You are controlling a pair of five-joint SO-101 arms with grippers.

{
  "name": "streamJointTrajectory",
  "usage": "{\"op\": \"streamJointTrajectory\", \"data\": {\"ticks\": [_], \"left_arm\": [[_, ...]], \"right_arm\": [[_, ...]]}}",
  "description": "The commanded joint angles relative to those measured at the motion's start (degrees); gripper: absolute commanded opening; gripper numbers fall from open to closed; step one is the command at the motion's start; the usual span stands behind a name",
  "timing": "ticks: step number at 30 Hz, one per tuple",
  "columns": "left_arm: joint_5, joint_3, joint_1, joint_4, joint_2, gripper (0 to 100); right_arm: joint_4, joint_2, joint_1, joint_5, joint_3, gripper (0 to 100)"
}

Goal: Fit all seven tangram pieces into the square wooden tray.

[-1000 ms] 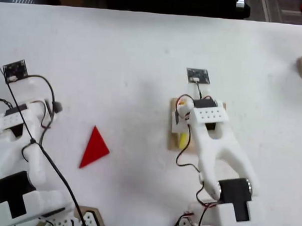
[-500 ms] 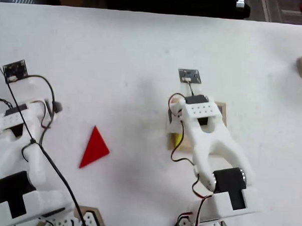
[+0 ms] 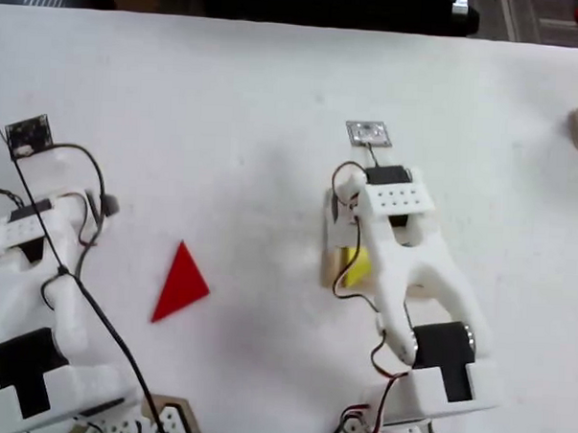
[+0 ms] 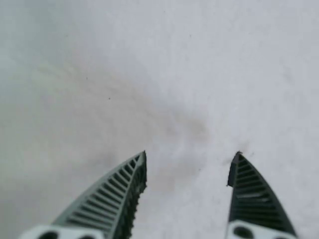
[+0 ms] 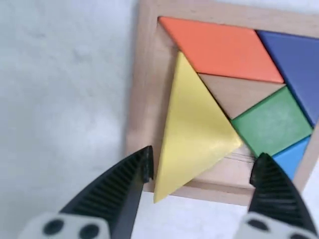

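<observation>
The right gripper (image 5: 204, 153) hangs just over the tray (image 5: 144, 74), jaws spread to either side of the yellow triangle (image 5: 192, 129) and gripping nothing. That triangle is not seated: one tip rides over the tray's rim, so the gripper is probably placed there to nudge or re-grip it into its slot. Next to it is a bare triangular gap (image 5: 239, 94), likely waiting for another piece.

The left gripper (image 4: 190, 154) has its fingers parted too, holding nothing above the bare table (image 4: 149, 59) (parked, by the look of it, clear of the right arm's work). The red triangle (image 3: 180, 284) lies loose on the table between the two arms, well apart from the tray. I judge it is the left arm's to fetch.

The count: one tray, with five pieces visible in it.
- the yellow triangle
- an orange piece (image 5: 219, 47)
- a green square (image 5: 271, 122)
- a dark blue piece (image 5: 294, 59)
- a light blue piece (image 5: 293, 155)

The red one outside makes six. Whether a seventh sits in the tray's hidden part I cannot tell.
</observation>
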Motion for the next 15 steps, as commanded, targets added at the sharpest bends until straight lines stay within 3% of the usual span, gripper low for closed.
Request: {"op": "streamJointTrajectory", "data": {"ticks": [1, 9, 15], "left_arm": [[-1.4, -0.4, -0.6, -1.3, -0.3, 27], [-1.4, -0.2, -0.4, -1.3, -0.7, 27], [-1.4, -0.1, 0.6, -1.1, -0.7, 27]], "right_arm": [[0.7, -0.9, 0.5, 1.1, -2.8, 30.1], [2.7, -6.7, 4.7, 1.1, 0.7, 30.1], [-8.8, -15.8, 7.6, 1.1, 15.5, 30.1]]}}
